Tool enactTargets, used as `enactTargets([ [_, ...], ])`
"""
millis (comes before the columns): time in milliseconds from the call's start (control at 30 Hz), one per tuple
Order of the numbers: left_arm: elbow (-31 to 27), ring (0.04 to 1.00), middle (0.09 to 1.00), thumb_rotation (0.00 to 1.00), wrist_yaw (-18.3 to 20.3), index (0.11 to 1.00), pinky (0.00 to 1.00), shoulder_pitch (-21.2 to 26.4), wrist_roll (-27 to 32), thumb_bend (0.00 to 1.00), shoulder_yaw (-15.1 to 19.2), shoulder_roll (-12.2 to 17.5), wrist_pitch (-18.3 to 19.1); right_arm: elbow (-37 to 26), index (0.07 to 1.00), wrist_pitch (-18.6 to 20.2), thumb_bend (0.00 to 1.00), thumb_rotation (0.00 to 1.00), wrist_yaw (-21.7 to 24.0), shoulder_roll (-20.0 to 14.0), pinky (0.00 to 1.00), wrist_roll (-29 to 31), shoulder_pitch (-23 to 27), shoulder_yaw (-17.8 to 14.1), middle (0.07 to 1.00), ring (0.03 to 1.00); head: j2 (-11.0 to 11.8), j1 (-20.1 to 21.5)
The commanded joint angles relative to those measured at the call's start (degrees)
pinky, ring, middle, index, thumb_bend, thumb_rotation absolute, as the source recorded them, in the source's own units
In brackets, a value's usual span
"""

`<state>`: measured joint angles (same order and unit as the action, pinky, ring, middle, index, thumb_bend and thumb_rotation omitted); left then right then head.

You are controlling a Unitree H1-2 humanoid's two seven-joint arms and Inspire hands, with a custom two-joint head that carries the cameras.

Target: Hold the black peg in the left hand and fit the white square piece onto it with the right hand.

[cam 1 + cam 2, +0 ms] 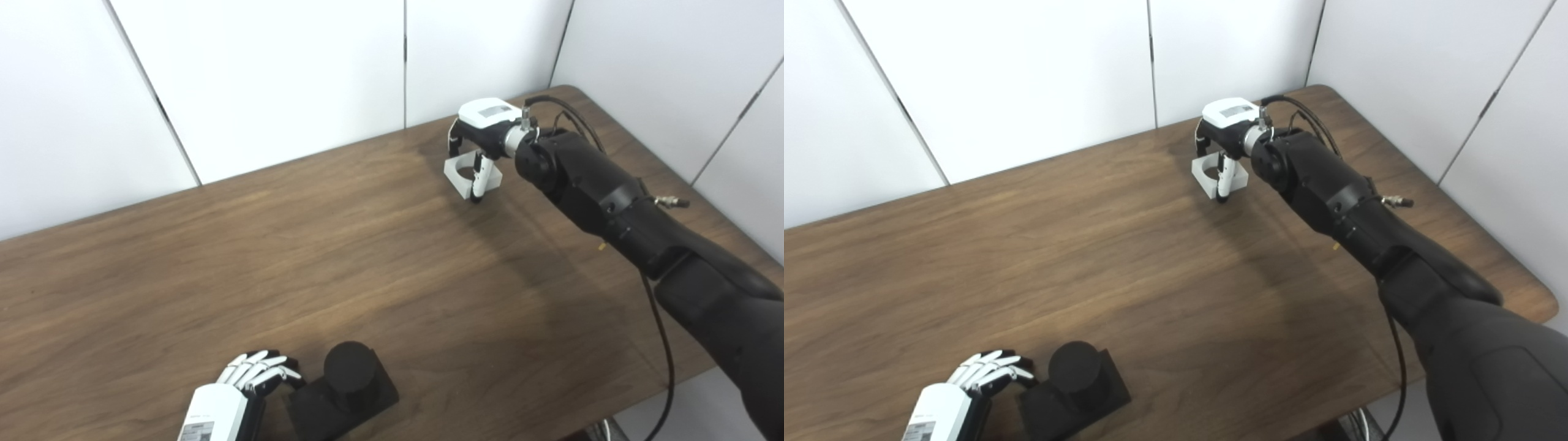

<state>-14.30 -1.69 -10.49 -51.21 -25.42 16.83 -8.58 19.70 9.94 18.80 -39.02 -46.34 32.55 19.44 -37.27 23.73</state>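
A: How do you reckon the white square piece (471,174) will handle?

B: It looks like a rigid, hollow plastic frame with a round hole through it, so probably light and stiff, and a bit slick on its smooth walls. I'd pinch it across two opposite walls, keeping the hole free for the peg.

A: And the black peg (350,369)?

B: A stubby cylinder standing on a flat square black base, likely solid and steady. The base edge or the cylinder's side is the place to hold.

A: Where do they sit?

B: The peg is at the near edge of the surface (306,245); the white piece is well apart from it, towards the far right corner.

A: What are the fingers doing?

B: The right hand (484,138) is curled down over the white piece, with one of its fingers (481,180) against the near wall and others behind it. It seems to be closing around it, though I cannot tell whether the piece is lifted. The left hand (245,383) lies just left of the peg's base, its fingers bent and close together, holding nothing.
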Motion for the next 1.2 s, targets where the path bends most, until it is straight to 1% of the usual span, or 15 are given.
enactTargets([
  [0, 0.06, 0.814, 0.736, 0.05, 3.24, 0.485, 0.85, -1.37, -1.64, 0.52, -1.17, 0.68, 0.34, -1.01, 0.485, -0.90, 0.52, 0.12, -1.12, -2.39, 0.72, -0.41, 0.73, -0.94, 0.750, 0.801, -0.30, -0.47],
  [67, 0.00, 0.814, 0.737, 0.05, 3.20, 0.485, 0.85, -1.35, -1.72, 0.52, -1.25, 0.49, 0.39, -2.16, 0.485, -0.91, 0.52, 0.12, -0.77, -2.42, 0.73, -0.20, 0.55, -1.17, 0.753, 0.808, -0.72, -1.54],
  [100, -0.09, 0.812, 0.735, 0.05, 3.14, 0.485, 0.85, -1.34, -1.92, 0.52, -1.33, 0.32, 0.46, -3.31, 0.485, -0.88, 0.52, 0.12, -0.25, -2.52, 0.74, -0.06, 0.42, -1.29, 0.756, 0.817, -1.21, -2.83],
  [133, -0.15, 0.811, 0.735, 0.05, 3.11, 0.485, 0.85, -1.34, -2.07, 0.52, -1.38, 0.20, 0.52, -4.11, 0.485, -0.87, 0.52, 0.12, 0.13, -2.59, 0.75, 0.02, 0.33, -1.40, 0.760, 0.824, -1.21, -2.83],
  [167, -0.17, 0.811, 0.734, 0.05, 3.04, 0.485, 0.85, -1.29, -2.29, 0.52, -1.50, 0.00, 0.54, -6.88, 0.486, -0.63, 0.52, 0.12, 1.34, -2.89, 0.75, -0.14, 0.03, -1.36, 0.763, 0.828, -1.75, -4.11],
  [233, -0.29, 0.808, 0.732, 0.05, 3.17, 0.485, 0.85, -1.17, -2.68, 0.52, -1.72, -0.34, 0.72, -11.90, 0.486, -0.59, 0.52, 0.13, 3.38, -3.50, 0.77, -0.59, -0.58, -1.32, 0.767, 0.833, -2.21, -5.01],
  [267, -0.47, 0.807, 0.731, 0.05, 3.53, 0.485, 0.85, -1.05, -2.94, 0.52, -1.89, -0.54, 0.95, -15.46, 0.485, -0.93, 0.52, 0.13, 4.96, -4.10, 0.77, -1.11, -0.92, -1.08, 0.768, 0.833, -2.91, -6.06],
  [367, -1.14, 0.809, 0.734, 0.05, 4.74, 0.485, 0.84, -0.71, -3.53, 0.52, -2.47, -1.11, 2.01, -24.06, 0.485, -1.49, 0.52, 0.13, 9.83, -5.24, 0.79, -1.59, -1.62, -0.96, 0.763, 0.828, -3.96, -7.20],
  [400, -1.44, 0.811, 0.736, 0.05, 5.21, 0.485, 0.84, -0.61, -3.70, 0.52, -2.63, -1.36, 2.42, -27.08, 0.486, -1.55, 0.52, 0.13, 11.65, -5.51, 0.81, -1.53, -1.81, -0.96, 0.761, 0.833, -4.29, -7.45],
  [467, -1.91, 0.812, 0.736, 0.05, 5.98, 0.485, 0.84, -0.46, -4.00, 0.52, -2.87, -1.78, 3.09, -30.91, 0.486, -1.88, 0.52, 0.13, 14.12, -5.86, 0.83, -1.47, -2.08, -1.19, 0.758, 0.835, -4.99, -7.87],
  [500, -2.18, 0.812, 0.736, 0.05, 6.62, 0.485, 0.84, -0.31, -4.36, 0.52, -3.07, -2.04, 3.65, -34.30, 0.486, -1.66, 0.52, 0.13, 16.23, -5.85, 0.83, -0.96, -2.13, -1.31, 0.757, 0.833, -5.65, -8.30],
  [567, -2.54, 0.817, 0.739, 0.05, 7.45, 0.485, 0.84, -0.05, -4.90, 0.52, -3.40, -2.46, 4.48, -38.90, 0.486, -1.46, 0.52, 0.13, 19.29, -5.71, 0.87, -0.29, -2.17, -1.68, 0.756, 0.836, -6.31, -8.95],
  [800, -1.91, 0.814, 0.734, 0.05, 6.93, 0.484, 0.84, 0.93, -6.15, 0.52, -4.37, -3.98, 5.24, -51.25, 0.485, -1.06, 0.52, 0.13, 28.26, -3.77, 0.89, 1.35, -1.42, -2.52, 0.744, 0.819, -9.26, -12.40],
  [1033, -1.18, 0.815, 0.735, 0.05, 6.57, 0.484, 0.84, 1.59, -7.19, 0.52, -5.02, -5.26, 5.65, -58.99, 0.483, -0.70, 0.52, 0.13, 34.55, -0.82, 0.90, 2.65, -0.99, -2.86, 0.729, 0.804, -10.93, -14.06],
  [1167, -1.27, 0.811, 0.735, 0.05, 7.04, 0.484, 0.83, 1.86, -7.57, 0.52, -5.02, -5.87, 6.23, -63.84, 0.483, 1.65, 0.52, 0.13, 39.41, 1.46, 0.89, 3.25, -0.95, -2.95, 0.727, 0.811, -11.94, -14.63],
])
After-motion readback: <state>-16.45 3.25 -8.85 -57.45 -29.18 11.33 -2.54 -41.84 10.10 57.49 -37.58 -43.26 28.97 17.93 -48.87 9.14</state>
